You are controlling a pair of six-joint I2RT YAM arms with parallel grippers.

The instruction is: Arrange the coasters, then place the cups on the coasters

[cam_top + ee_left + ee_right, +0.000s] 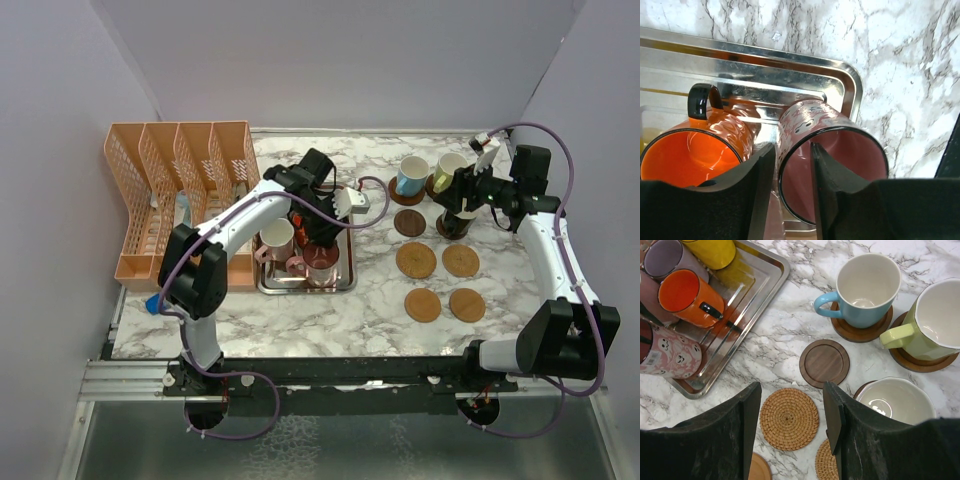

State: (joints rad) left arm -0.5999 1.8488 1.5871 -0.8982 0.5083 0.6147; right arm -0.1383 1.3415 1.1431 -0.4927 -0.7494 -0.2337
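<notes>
1. The work surface is a white marble table [340,320] with grey veins. Plain pale walls [350,60] close it in at the back and on both sides.
2. An orange file rack [180,190] stands at the left rear of the table. Just to its right lies a steel tray [351,250].
3. On the right half, a light blue cup [867,282] stands on a dark coaster [860,332]. Beside it, a yellow-green cup [940,315] stands on a second dark coaster [920,360].
4. In front of those two stands a black cup [895,400], white inside. It sits on a coaster of which only an edge [862,388] shows.
5. Five coasters lie bare. A dark wooden coaster [824,363] is left of the black cup, two woven coasters [415,260] lie nearer the arms, and two plain tan coasters [423,305] lie nearest the bases.
6. The tray holds the other cups, among them an orange cup [690,155], a pink patterned cup [840,150], a purple cup [662,257] and a yellow cup [715,250].
7. The left gripper [792,150] is down in the tray with its jaws narrow, straddling the wall of the pink patterned cup.
   - One finger is outside the cup, wedged between it and the orange cup. The other finger is inside it.
   - A sliver of space shows beside the inner finger, so the wall is not clamped.
8. The right gripper [792,390] hovers over the bare coasters with its jaws about half apart and nothing between them.
   - A woven coaster shows below the gap.
   - One finger is just beside the black cup. Whether they touch cannot be told.
</notes>
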